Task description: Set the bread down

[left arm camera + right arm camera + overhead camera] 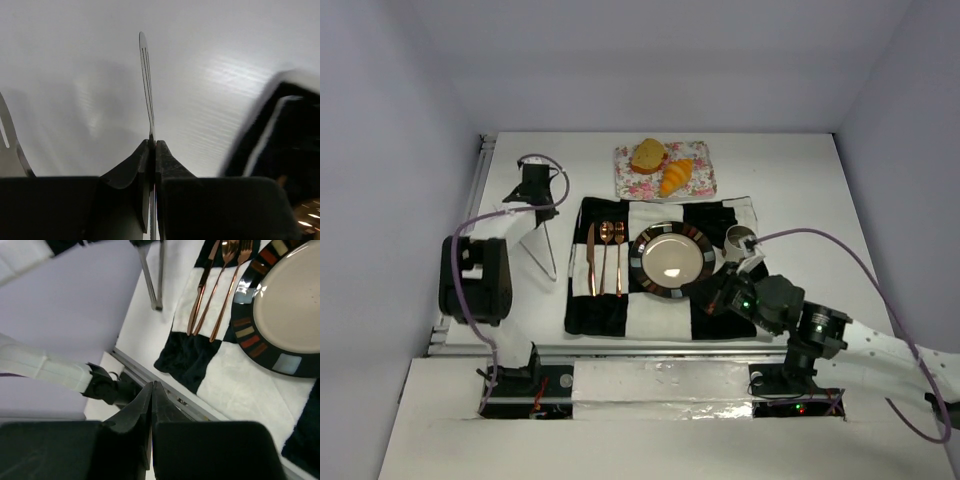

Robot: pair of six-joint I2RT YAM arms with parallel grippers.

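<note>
The bread [650, 156] sits on a tray [704, 190] at the tabletop's far edge, rightward of the left tool [538, 193], which clamps tongs [146, 80]; the right tool [712, 297] is closed and empty.

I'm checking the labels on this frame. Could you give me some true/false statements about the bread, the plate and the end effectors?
1. The slice and the croissant both lie on the floral tray. True.
2. The croissant sits on the plate. False: the plate is bare and the croissant is on the tray.
3. The left end effector is shut on one arm of the tongs. True.
4. The right end effector holds the fork. False: it is shut on nothing, and the fork lies on the mat beside the plate.
</note>
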